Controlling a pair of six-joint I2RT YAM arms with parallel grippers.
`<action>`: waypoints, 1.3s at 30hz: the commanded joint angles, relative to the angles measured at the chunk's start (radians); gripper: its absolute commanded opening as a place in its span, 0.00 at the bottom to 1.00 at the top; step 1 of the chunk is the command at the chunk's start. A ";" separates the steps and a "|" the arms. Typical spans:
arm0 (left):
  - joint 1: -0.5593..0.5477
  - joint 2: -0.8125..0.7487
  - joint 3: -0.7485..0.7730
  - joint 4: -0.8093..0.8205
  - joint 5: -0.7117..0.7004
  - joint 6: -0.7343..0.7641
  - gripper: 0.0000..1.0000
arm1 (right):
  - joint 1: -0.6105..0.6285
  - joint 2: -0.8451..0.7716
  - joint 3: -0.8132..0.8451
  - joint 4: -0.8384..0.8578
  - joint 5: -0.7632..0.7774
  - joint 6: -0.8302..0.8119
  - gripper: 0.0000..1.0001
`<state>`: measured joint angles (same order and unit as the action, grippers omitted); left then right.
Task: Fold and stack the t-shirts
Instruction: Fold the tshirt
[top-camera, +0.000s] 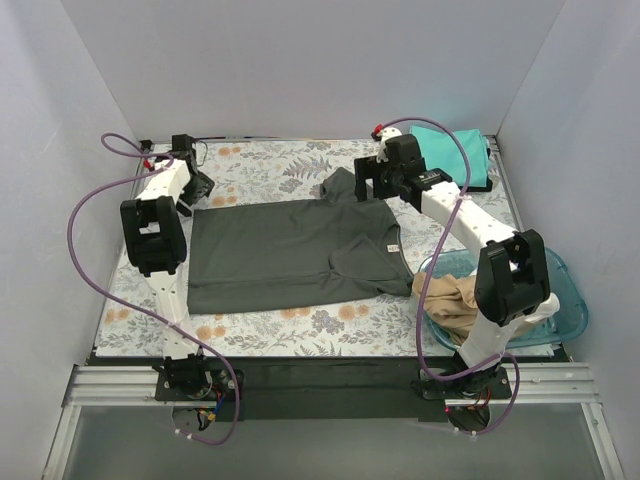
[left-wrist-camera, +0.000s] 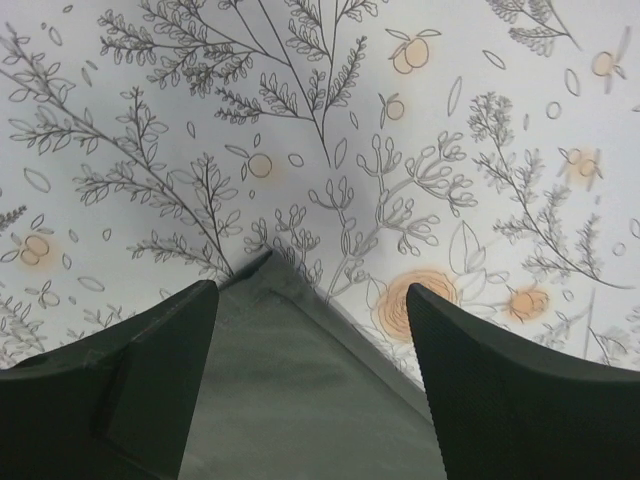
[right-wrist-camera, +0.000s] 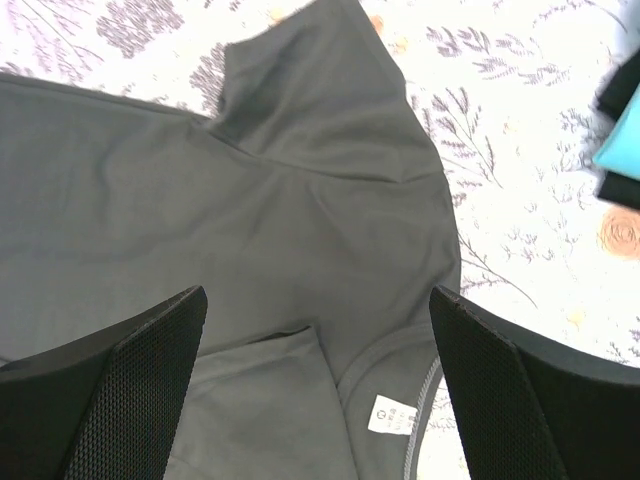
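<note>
Keeping the dark grey soft-cloth t-shirt (top-camera: 290, 250) spread flat mid-table on the floral-printed tablecloth (top-camera: 260, 165), collar and small white neck label (right-wrist-camera: 392, 415) turned rightward, presumably so each arm gets one far corner. Straddling the far hem corner with the black left two-finger gripper (left-wrist-camera: 310, 290), fingers apart and closed on nothing, probably lined up to pinch that point. Hovering over the far sleeve and shoulder with the black right two-finger gripper (right-wrist-camera: 318, 292), fingers likewise spread and empty. Leaving the folded teal t-shirt (top-camera: 450, 148) on a black t-shirt (top-camera: 480, 185) at the far right corner, seemingly as the stack to build on. Holding the crumpled tan t-shirt (top-camera: 452, 300) in the translucent blue plastic basin (top-camera: 570, 300) near right, apparently awaiting its turn.
</note>
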<state>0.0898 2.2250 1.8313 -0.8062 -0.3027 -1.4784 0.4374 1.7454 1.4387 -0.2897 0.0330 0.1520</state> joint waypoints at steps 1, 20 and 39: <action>0.005 0.016 0.065 -0.071 -0.041 0.021 0.71 | -0.011 -0.063 -0.047 0.007 0.028 -0.017 0.98; 0.005 0.050 0.003 -0.119 -0.041 0.027 0.16 | -0.034 -0.070 -0.095 0.040 0.053 -0.032 0.98; 0.005 -0.030 -0.119 -0.011 0.043 0.058 0.00 | -0.037 0.544 0.555 0.322 0.024 -0.094 0.98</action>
<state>0.0956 2.2250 1.7527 -0.8131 -0.3176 -1.4273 0.4030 2.2223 1.8339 -0.0471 0.0448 0.0738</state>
